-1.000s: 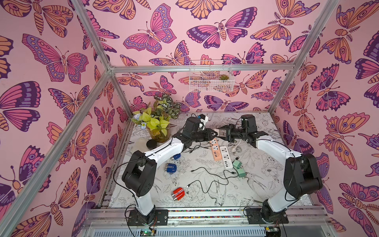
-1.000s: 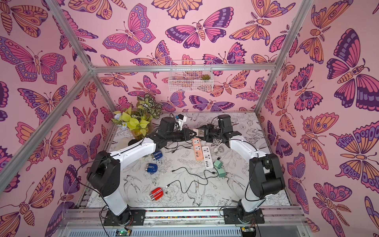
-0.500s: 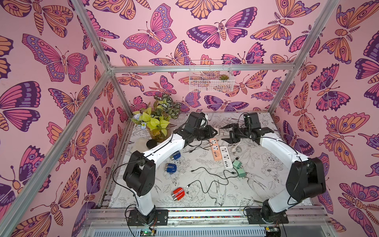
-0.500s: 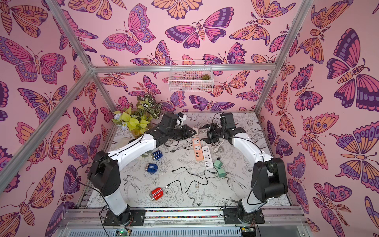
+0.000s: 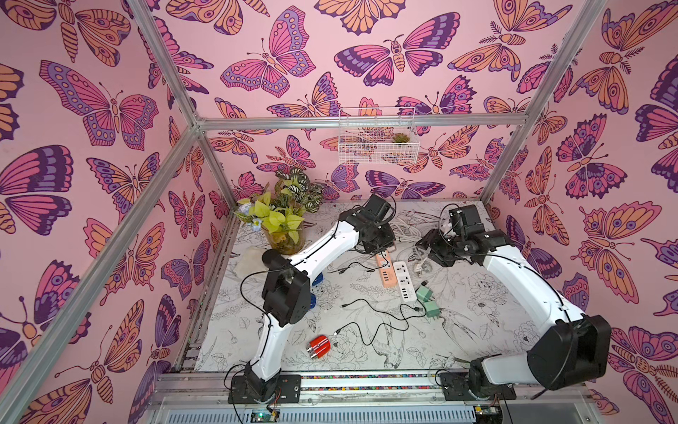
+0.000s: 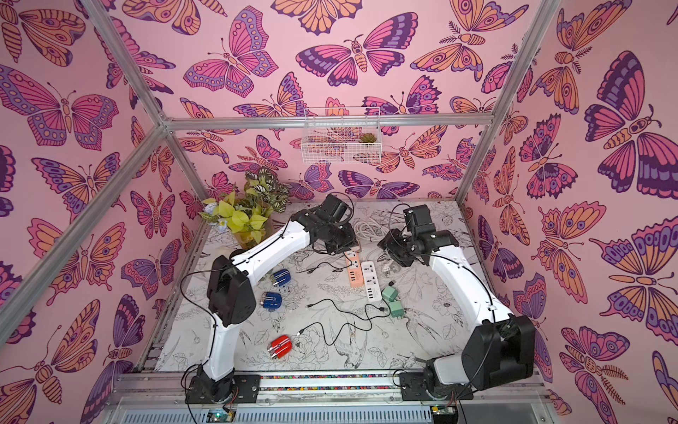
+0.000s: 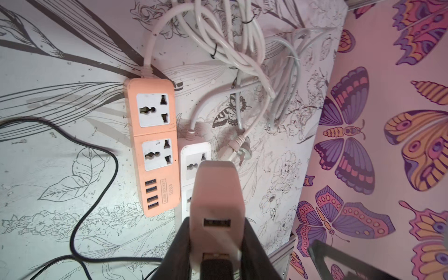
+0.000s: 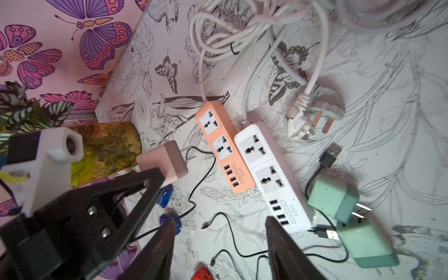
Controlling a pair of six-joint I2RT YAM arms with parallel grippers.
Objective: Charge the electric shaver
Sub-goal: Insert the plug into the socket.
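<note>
Left fingers (image 7: 178, 252) clamp a pink charger (image 7: 215, 201) beside the orange power strip (image 7: 155, 150); right fingers (image 8: 282, 249) stand wide apart, holding nothing.

The pink charger hangs above the counter (image 5: 458, 330) close to the orange power strip, prongs turned towards it, with a black cable (image 7: 215, 266) plugged into one of its USB ports. A white strip (image 8: 269, 169) lies touching the orange power strip's long side, and the right fingers hover beyond that. Two blue shavers (image 6: 280, 277) rest on the counter on the orange power strip's other side, one perhaps joined to the black cable, though the blur leaves that unsure. A red shaver (image 6: 280, 346) lies well apart from the orange power strip, near the counter's front edge.
</note>
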